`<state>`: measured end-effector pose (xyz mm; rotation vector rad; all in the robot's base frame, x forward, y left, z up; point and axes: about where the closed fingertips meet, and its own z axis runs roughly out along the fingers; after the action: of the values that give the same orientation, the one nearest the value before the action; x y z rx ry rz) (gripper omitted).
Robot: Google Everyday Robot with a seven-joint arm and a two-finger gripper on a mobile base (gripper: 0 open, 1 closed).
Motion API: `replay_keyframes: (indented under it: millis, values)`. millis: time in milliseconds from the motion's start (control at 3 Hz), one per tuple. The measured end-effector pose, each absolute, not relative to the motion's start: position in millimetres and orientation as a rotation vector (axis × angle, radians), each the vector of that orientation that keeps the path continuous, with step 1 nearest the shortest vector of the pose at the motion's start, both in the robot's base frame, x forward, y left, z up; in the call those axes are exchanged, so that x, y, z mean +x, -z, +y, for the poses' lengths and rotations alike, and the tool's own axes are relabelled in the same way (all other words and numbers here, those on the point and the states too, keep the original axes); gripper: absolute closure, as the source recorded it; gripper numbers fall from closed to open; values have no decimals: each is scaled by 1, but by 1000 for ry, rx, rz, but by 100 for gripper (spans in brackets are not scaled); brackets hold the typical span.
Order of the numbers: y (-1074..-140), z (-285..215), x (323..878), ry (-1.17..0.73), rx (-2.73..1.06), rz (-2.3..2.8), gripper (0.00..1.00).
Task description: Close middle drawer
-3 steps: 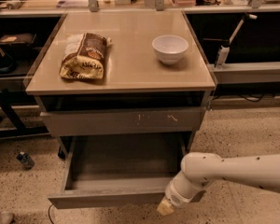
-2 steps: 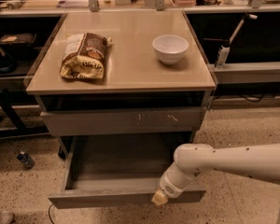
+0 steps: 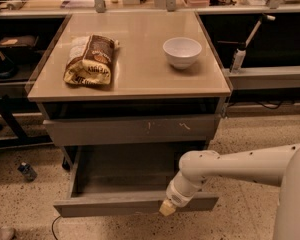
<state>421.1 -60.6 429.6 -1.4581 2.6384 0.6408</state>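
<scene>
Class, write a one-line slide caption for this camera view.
Gripper at the front of the open middle drawer; snack bag and white bowl on the cabinet top.

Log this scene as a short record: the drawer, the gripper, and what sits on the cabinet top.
middle drawer: pulled out, nothing visible inside
gripper: low, at the drawer's front panel, right of centre
scratched drawer front: directly above the open one
cabinet top: snack bag on the left, white bowl on the right
</scene>
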Motion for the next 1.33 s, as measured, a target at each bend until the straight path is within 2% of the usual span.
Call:
replay_keyframes:
  millis: [333,1333]
  values:
    - [-430,-61,421,-641,-1458,2638,81]
    - [-430,-61,421,-641,-1458,2639,11]
